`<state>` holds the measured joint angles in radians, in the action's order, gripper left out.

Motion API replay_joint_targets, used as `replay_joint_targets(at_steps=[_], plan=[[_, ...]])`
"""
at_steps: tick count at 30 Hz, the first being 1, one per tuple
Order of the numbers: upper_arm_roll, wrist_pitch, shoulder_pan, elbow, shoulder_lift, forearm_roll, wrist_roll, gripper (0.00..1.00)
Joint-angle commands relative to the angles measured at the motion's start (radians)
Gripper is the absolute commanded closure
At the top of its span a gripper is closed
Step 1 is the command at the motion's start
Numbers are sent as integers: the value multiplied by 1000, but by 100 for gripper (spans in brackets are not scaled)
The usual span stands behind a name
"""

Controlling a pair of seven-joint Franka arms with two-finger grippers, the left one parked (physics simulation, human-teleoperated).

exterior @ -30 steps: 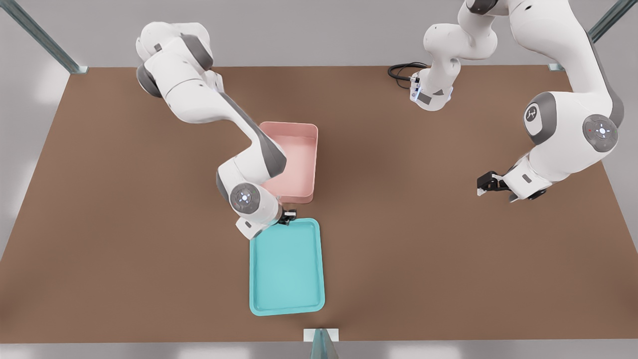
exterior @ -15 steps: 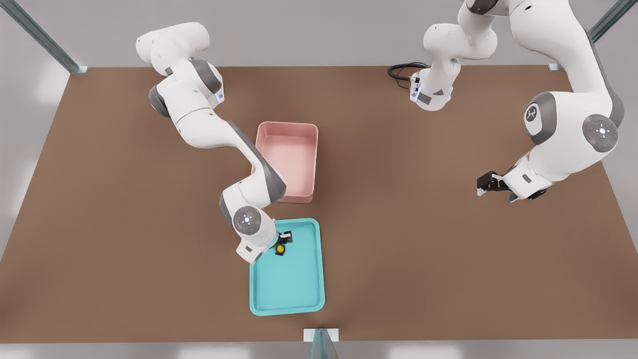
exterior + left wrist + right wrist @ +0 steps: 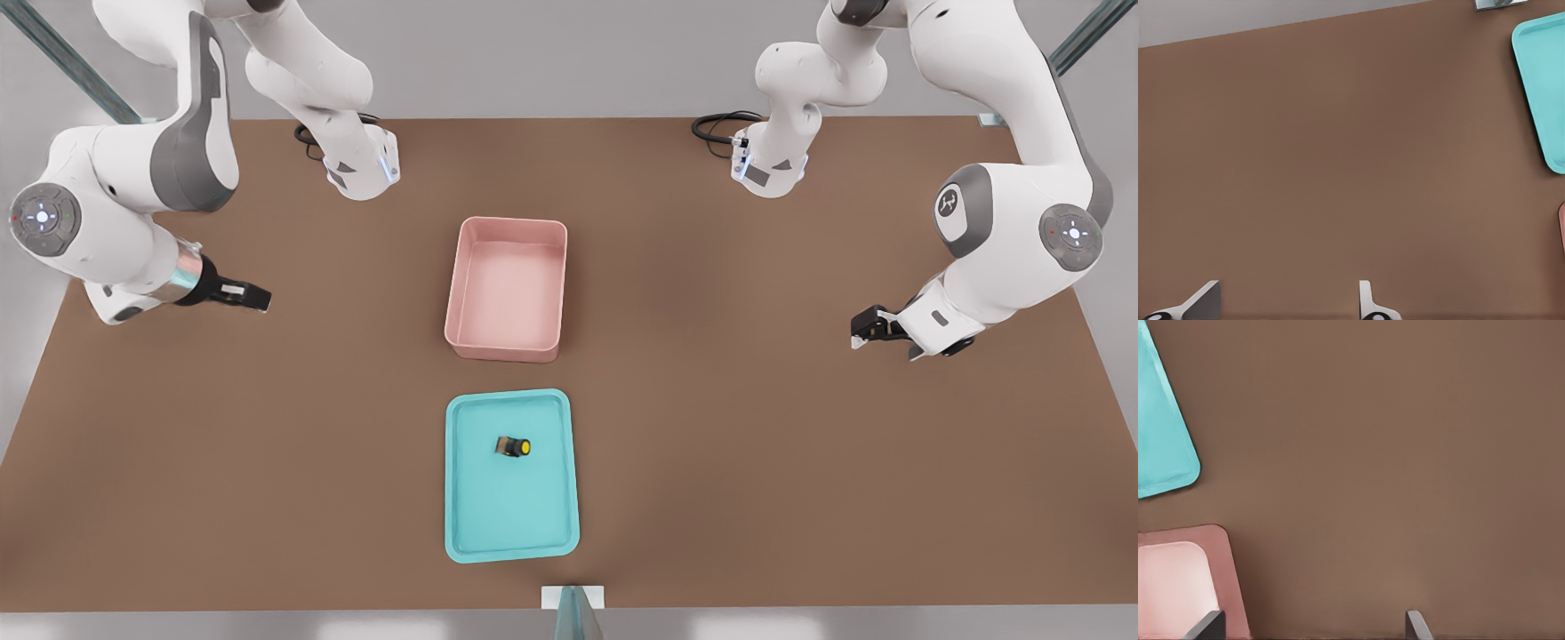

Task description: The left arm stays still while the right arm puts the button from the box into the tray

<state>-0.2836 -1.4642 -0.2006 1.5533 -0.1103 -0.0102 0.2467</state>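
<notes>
A: Where does your button (image 3: 515, 447) sit?

B: In the tray (image 3: 468, 533), low in the centre of the front view, a little above the tray's middle. It lies on its side, yellow cap toward the frame's right, clear of the rim all round. The box (image 3: 462, 293), just above the tray, shows only a bare pink floor.

A: And your gripper (image 3: 244, 294)?

B: At the left of the front view, well apart from both containers, hanging over bare table (image 3: 756, 462). The wrist view shows its two fingertips (image 3: 1417, 627) spread with only table between them, so it grips nothing.

A: Then what can you still spoil?

B: Little, I judge; the placing looks done. The button on its side might roll on its round cap if the table were jolted, though the tray's rim should catch it. If you send the arm back across the centre, a low sweep could clip the box's tall wall or nudge the tray and tip the button out. Keep the arm high and away.
</notes>
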Motion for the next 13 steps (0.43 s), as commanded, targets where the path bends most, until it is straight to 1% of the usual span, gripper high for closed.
replay_joint_targets(at_steps=[1,3,5,7,13], plan=[[-8,7,39,11,-9,33,-107,0],[-8,2,47,-62,-97,29,-109,0],[-2,4,43,-65,-98,32,-109,0],[4,2,6,-67,-101,30,-124,0],[3,15,6,-67,-101,32,-115,0]])
